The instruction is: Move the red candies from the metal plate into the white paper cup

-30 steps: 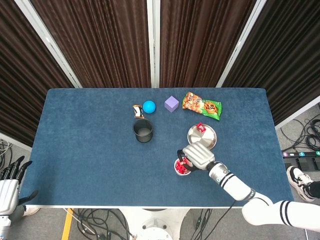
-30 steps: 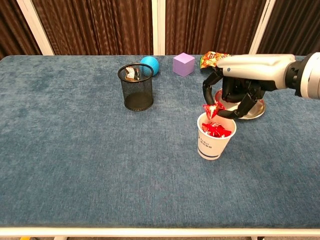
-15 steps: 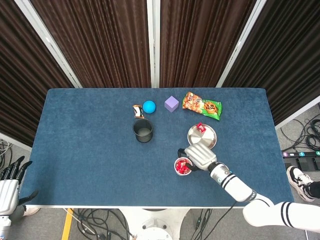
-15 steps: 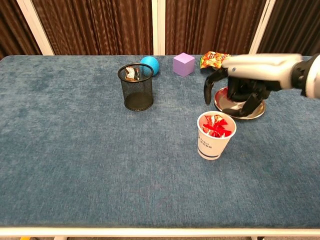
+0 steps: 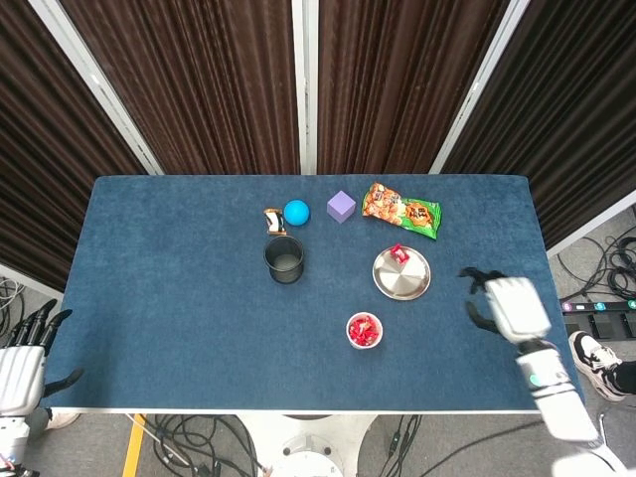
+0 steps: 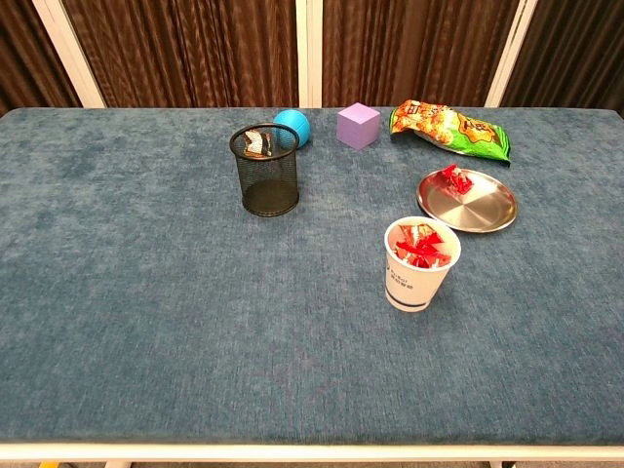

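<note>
The white paper cup (image 5: 364,331) (image 6: 420,264) stands near the table's front, filled with red candies (image 6: 420,245). Behind and to its right lies the round metal plate (image 5: 401,277) (image 6: 475,206) with one red candy (image 5: 399,254) (image 6: 453,177) at its far rim. My right hand (image 5: 509,307) hovers over the table's right part, well clear of the plate, fingers spread and holding nothing; the chest view does not show it. My left hand (image 5: 22,365) hangs off the table's front left corner, fingers apart and empty.
A black mesh cup (image 5: 283,259) (image 6: 267,170) stands left of the plate. Along the back lie a blue ball (image 5: 296,212), a small wrapped candy, a purple cube (image 5: 341,206) and a snack bag (image 5: 400,210).
My right hand let a red candy fall into the cup, then drew away to the right and out of the chest view. The left hand barely moved.
</note>
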### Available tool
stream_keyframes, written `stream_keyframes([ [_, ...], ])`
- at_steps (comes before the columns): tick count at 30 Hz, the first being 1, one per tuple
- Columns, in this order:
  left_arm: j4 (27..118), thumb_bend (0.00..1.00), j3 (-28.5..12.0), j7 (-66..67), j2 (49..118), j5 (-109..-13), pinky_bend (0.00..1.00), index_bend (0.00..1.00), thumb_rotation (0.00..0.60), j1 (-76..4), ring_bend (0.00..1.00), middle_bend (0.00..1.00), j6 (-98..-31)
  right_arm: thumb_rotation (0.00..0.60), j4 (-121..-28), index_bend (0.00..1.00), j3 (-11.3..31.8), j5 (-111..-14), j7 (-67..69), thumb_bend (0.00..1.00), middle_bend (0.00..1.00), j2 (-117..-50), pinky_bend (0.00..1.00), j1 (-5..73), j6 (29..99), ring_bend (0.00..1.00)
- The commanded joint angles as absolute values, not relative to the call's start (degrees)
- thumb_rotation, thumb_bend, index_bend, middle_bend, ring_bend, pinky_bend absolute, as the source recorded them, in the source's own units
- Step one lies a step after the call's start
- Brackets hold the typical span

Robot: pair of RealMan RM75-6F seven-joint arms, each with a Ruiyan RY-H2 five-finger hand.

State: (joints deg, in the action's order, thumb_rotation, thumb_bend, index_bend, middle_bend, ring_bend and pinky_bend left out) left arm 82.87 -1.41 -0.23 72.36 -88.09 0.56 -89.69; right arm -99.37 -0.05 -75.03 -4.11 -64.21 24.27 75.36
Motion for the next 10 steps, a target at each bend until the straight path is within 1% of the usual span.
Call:
stream_keyframes([
  [1,83.36,0.0,-1.75,0.37,72.35,-87.93,0.19,0.21,0.6,0.21,0.14,0.16,-89.56,0.6,-94.43,0.03,-4.5,-81.32,6.45,0.35,0.06,-61.29,0.02,17.98,79.23,0.0],
  [3,83.79,0.0,-1.82,1.11,72.31,-88.06,0.19,0.21,0.6,-0.04,0.14,0.16,-89.48,0.6,-92.92,0.0,-5.43,-83.61,7.77,0.35,0.03,-61.56,0.0,15.57,82.15,0.0],
  [5,84.32,0.0,-1.82,1.85,72.17,-88.09,0.19,0.21,0.6,-0.19,0.14,0.16,-89.39,0.6,-92.02,0.0,-5.91,-85.4,9.48,0.35,0.02,-62.16,0.0,13.41,84.89,0.0],
  [10,85.13,0.0,-1.83,3.23,72.03,-87.98,0.19,0.21,0.6,-0.18,0.14,0.16,-89.66,0.6,-90.11,0.0,-6.52,-89.42,10.93,0.35,0.02,-62.82,0.0,10.55,88.76,0.0],
])
